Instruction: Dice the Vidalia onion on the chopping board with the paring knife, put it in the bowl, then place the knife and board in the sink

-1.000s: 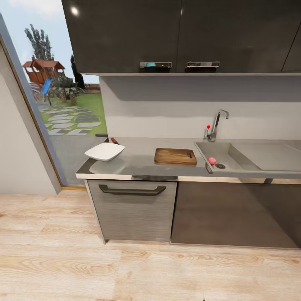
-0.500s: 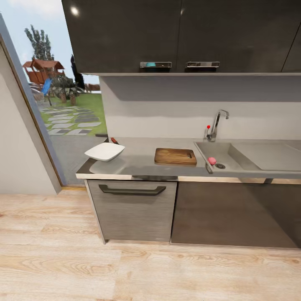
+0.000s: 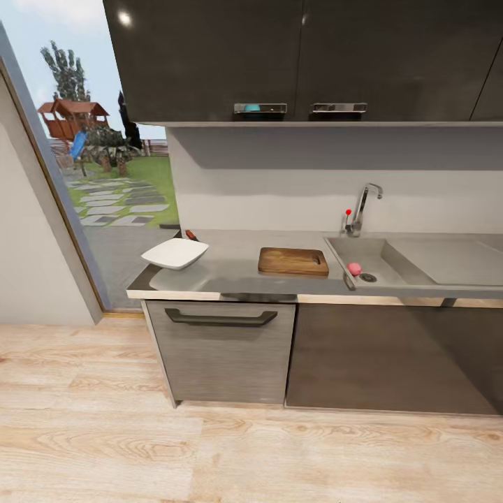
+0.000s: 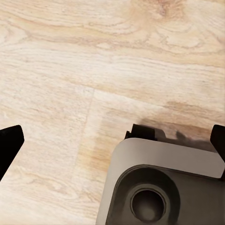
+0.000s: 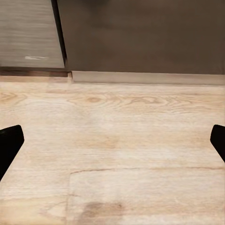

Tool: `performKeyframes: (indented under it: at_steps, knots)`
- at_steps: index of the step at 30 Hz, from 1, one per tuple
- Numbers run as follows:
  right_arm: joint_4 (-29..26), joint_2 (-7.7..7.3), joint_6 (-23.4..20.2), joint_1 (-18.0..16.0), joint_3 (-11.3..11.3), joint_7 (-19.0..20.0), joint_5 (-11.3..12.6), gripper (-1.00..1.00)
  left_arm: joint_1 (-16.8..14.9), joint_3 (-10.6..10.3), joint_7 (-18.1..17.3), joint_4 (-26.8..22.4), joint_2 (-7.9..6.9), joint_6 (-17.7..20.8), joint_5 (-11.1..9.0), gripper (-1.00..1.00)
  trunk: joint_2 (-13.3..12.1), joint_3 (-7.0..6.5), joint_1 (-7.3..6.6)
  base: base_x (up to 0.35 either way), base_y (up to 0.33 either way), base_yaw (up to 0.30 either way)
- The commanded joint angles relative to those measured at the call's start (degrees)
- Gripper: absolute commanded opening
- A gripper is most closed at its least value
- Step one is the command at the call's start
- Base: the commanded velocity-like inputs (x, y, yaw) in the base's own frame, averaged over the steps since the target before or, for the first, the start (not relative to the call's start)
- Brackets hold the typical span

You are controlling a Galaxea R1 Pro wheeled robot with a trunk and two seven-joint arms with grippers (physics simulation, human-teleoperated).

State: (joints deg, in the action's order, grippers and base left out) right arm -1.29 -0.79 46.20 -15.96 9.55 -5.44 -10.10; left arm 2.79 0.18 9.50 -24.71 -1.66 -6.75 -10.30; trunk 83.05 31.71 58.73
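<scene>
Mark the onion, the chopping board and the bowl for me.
onion (image 3: 354, 268), head view, middle of its pink top, in the sink.
chopping board (image 3: 292, 260), head view, centre of the wooden face.
bowl (image 3: 175, 253), head view, middle of the white inside.

Light wood plank floor (image 3: 105, 447) in front of the units; dark glossy wall cabinets (image 3: 300, 59) above, each with a metal handle (image 3: 260, 108) at its lower edge; white wall panel (image 3: 279, 181) behind; grey drawer front (image 3: 223, 360) with a dark bar handle (image 3: 221, 319), beside a dark cabinet door (image 3: 391, 356); at far left, a glass door (image 3: 105, 161) looking onto a lawn, stepping stones and a wooden playhouse (image 3: 70, 115)
</scene>
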Motion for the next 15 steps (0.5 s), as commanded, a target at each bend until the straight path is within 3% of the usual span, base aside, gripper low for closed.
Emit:
performKeyframes:
  at_steps: [1, 11, 15]
  knots:
    - [0.05, 0.0, 0.12, -0.04, 0.21, -0.45, -0.63, 1.0, 0.03, -0.13, 0.08, -0.09, -0.01, -0.11, -0.51, 1.0, 0.03, 0.04, 0.0, 0.0, 0.0, 0.0]
    - [0.05, 0.0, 0.12, -0.04, 0.21, -0.45, -0.63, 1.0, 0.03, -0.14, 0.08, -0.16, 0.09, -0.11, -0.56, 1.0, 0.03, 0.04, 0.0, 0.0, 0.0, 0.0]
    - [0.05, 0.0, 0.12, -0.04, 0.21, -0.45, -0.63, 1.0, 0.03, -0.21, 0.09, -0.27, 1.31, -0.09, -0.59, 1.0, 0.03, 0.04, 0.0, 0.0, 0.0, 0.0]
